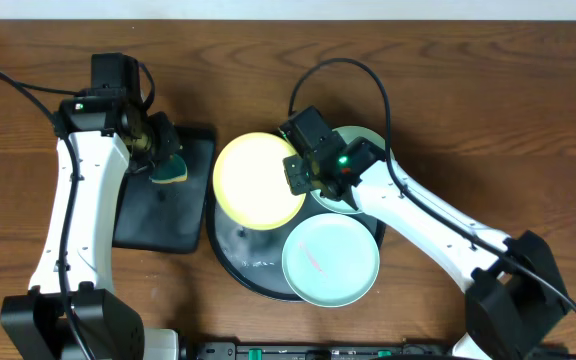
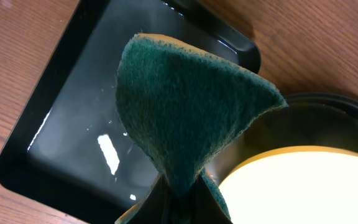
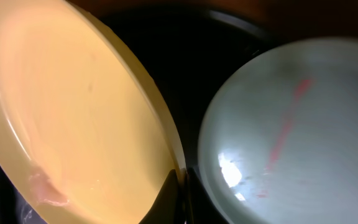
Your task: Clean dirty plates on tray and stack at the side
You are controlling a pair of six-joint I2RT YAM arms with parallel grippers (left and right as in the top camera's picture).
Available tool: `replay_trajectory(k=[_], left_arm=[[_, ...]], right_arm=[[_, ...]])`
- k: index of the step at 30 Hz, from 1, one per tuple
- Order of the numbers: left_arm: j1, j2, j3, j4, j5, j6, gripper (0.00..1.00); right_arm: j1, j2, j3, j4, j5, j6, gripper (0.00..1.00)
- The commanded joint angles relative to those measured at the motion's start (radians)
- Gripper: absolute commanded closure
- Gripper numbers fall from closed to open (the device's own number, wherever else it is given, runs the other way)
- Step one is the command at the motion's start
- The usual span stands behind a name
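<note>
On the surface (image 1: 468, 100) the rectangular tray (image 1: 158, 225) lies to the left, with the round tray (image 1: 236, 262) just beside it on the right. A sponge (image 1: 173, 172) hangs above the rectangular tray's far right corner, pinched in the left claw (image 1: 161, 158). A first plate (image 1: 253, 180), gripped at its right edge by the right claw (image 1: 298, 175), tilts over the round tray's far left part. A second plate (image 1: 330, 262) lies in the tray's near right part. A third plate (image 1: 366, 137) sits behind it under the right arm (in or off the tray, I cannot tell).

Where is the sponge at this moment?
Overhead, the sponge is pinched in the left gripper above the rectangular tray, left of the yellow plate.
</note>
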Motion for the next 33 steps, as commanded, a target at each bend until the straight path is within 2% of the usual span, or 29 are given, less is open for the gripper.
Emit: replay_trajectory(k=[1,9,16,22,26,33], left_arm=[[0.005,-0.009,0.024,0.002,-0.02,0.021,0.93],[0.005,-0.009,0.024,-0.003,-0.02,0.021,0.93],[0.005,-0.009,0.024,-0.002,-0.02,0.021,0.93],[0.005,-0.009,0.022,-0.002,-0.02,0.021,0.93],[0.005,-0.009,0.008,-0.002,-0.02,0.021,0.93],[0.005,-0.009,-0.001,-0.002,-0.02,0.021,0.92]], right_arm=[[0.037,-0.03,0.034,-0.022,0.218,-0.097,0.99],[0.116,-0.052,0.056,-0.043,0.52,-0.208,0.99],[0.212,-0.097,0.056,-0.039,0.785,-0.22,0.99],[0.294,-0.161,0.056,-0.033,0.948,-0.248,0.99],[0.343,-0.222,0.056,0.002,1.055,-0.319,0.99],[0.374,-0.292,0.056,0.074,1.129,-0.391,0.99]])
